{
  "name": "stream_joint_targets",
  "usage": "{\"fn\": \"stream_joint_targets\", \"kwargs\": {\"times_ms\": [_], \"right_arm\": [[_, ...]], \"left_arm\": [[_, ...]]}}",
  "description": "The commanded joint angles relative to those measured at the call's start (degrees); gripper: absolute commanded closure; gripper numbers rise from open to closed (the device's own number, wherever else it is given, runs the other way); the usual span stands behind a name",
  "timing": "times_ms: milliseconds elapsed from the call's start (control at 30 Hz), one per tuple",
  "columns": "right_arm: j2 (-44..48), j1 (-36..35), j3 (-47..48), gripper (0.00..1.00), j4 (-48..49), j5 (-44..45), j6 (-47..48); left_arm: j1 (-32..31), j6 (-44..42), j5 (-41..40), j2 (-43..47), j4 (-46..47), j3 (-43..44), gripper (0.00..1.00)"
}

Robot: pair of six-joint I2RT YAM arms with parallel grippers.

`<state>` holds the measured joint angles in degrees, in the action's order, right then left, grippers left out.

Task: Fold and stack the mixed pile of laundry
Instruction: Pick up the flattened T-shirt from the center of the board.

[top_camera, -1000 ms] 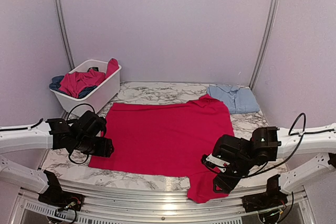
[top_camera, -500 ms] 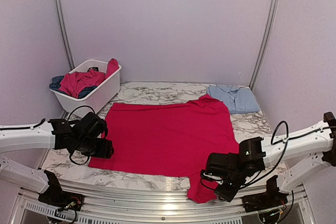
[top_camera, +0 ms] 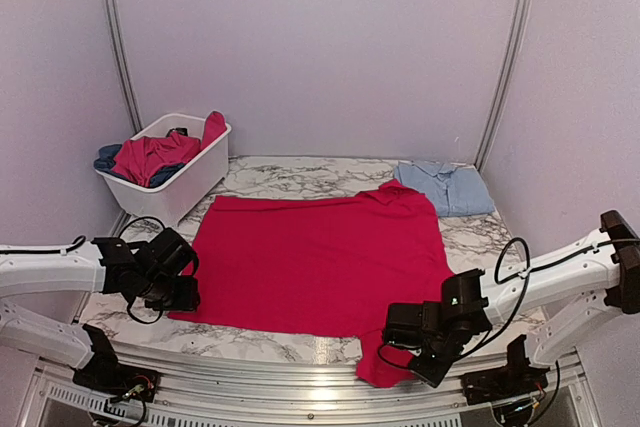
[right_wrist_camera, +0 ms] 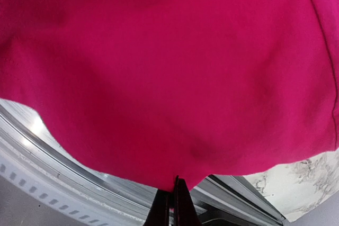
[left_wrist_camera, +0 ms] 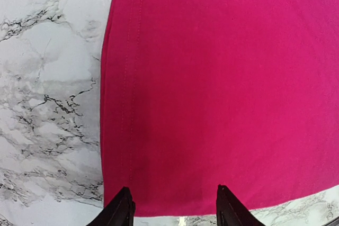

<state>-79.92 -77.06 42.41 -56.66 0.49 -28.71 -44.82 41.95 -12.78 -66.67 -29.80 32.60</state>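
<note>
Marble table [top_camera: 290, 177] holds the red shirt [top_camera: 320, 257] flat, unfolded; blue shirt [top_camera: 445, 187] folded at 1 o'clock; basket clothes [top_camera: 150, 157] wait; right pincer [right_wrist_camera: 170, 194] pinches red shirt, left pincer [left_wrist_camera: 172, 188] gapes

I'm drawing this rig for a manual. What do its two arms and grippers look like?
The left arm and right arm are white links with black joints. The left gripper and right gripper have slim black tapered fingers. Thin black cables loop beside each wrist.
</note>
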Motion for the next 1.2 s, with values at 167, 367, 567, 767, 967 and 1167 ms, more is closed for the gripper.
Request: {"fn": "stream_joint_targets", "kwargs": {"times_ms": [167,367,567,767,967,1167], "right_arm": [[2.8,-0.4,2.4,1.00,-1.6,6.5,-3.5],[3.2,-0.5,3.0,1.00,-2.3,8.4,-4.6],[5.1,-0.5,3.6,1.00,-2.8,9.5,-6.0],[5.7,-0.5,3.2,1.00,-1.9,9.8,-6.5],[6.0,-0.5,3.6,1.00,-2.2,10.3,-6.9],[7.4,-0.4,4.6,1.00,-2.8,11.9,-8.1]], "left_arm": [[0.4,10.2,0.9,8.0,-4.1,-4.7,0.49],[0.5,14.9,-1.4,10.1,-4.9,-7.3,0.49],[2.3,16.7,-2.4,10.8,-4.3,-9.6,0.51],[2.7,16.9,-2.3,9.6,-2.4,-10.2,0.59],[2.6,17.6,-2.1,9.9,-1.9,-10.8,0.70],[2.7,17.7,-1.5,10.9,-1.4,-11.1,0.86]]}}
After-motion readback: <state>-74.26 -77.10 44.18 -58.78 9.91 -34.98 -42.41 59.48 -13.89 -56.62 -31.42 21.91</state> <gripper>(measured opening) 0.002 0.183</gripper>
